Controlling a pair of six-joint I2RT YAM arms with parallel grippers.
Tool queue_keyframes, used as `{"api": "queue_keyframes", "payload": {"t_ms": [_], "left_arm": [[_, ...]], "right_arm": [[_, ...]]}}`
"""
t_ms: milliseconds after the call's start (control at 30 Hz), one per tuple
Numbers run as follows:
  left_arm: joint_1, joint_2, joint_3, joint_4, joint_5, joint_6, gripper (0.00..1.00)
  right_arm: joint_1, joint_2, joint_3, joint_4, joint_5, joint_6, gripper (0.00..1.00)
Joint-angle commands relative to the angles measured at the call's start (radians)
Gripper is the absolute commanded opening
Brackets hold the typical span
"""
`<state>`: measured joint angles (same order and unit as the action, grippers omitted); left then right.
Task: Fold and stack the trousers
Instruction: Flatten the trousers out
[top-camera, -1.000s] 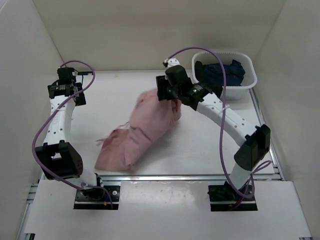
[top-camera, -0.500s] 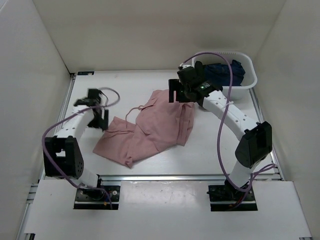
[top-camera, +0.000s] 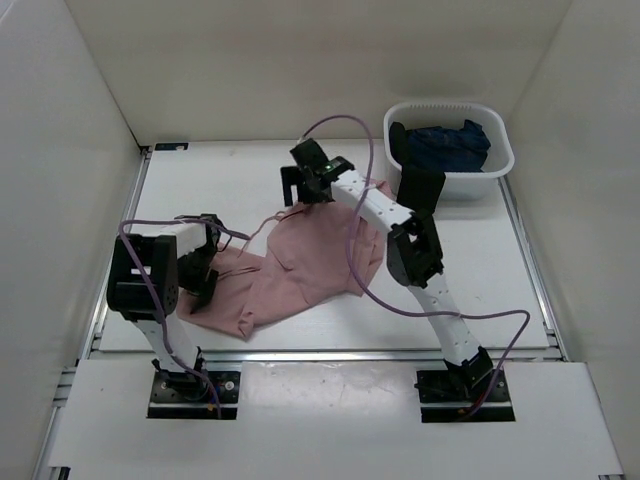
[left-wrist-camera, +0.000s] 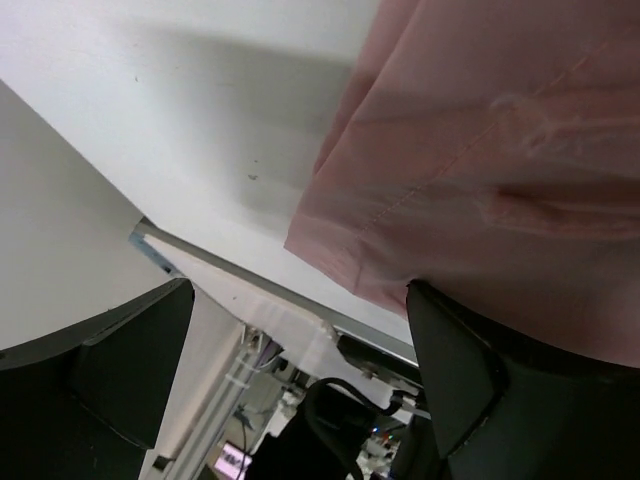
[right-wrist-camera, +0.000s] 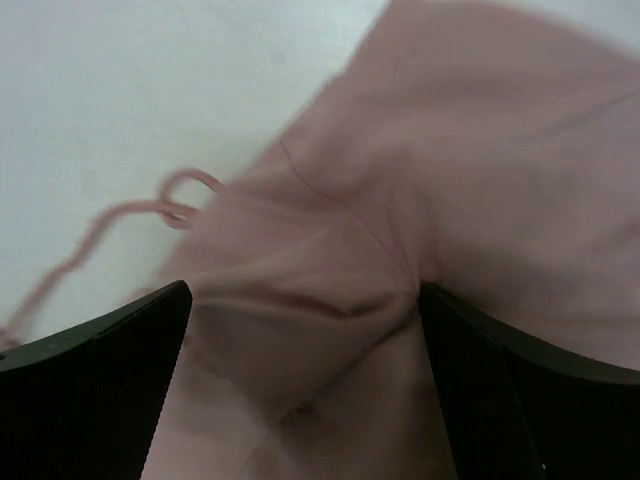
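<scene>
Back-left, the desk (top-camera: 215, 180) lies bare, an open lane up to the left wall (top-camera: 60, 200) and the back wall (top-camera: 300, 70). The trousers (top-camera: 300, 270) sprawl from front left to centre, covering the middle. The left arm (top-camera: 150, 270) sits folded low at their left end. The left gripper (top-camera: 208, 252) has its jaws wide, with cloth against one finger (left-wrist-camera: 460, 380). The right arm (top-camera: 375, 205) slants from front right to centre back, barring any crossing. Its purple cable (top-camera: 340, 118) arcs above the wrist and sags over the cloth. The right gripper (top-camera: 300, 185) hangs wide-jawed, with cloth filling the gap. The basket (top-camera: 497, 170) blocks the back-right corner, close to the right arm's elbow. In front of it there is bare desk along the right wall (top-camera: 590, 200).
</scene>
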<state>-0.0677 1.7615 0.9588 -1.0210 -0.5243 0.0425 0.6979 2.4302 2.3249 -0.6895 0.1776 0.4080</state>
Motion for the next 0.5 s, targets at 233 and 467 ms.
{"api": "queue_keyframes", "payload": {"t_ms": [233, 467], "left_arm": [[0.058, 0.09, -0.036, 0.173, 0.124, -0.043, 0.14], [0.207, 0.027, 0.302, 0.174, 0.003, -0.043, 0.14]], "right_arm": [[-0.004, 0.003, -0.015, -0.121, 0.002, 0.037, 0.11], [-0.034, -0.227, 0.062, 0.213, -0.101, 0.067, 0.0]]}}
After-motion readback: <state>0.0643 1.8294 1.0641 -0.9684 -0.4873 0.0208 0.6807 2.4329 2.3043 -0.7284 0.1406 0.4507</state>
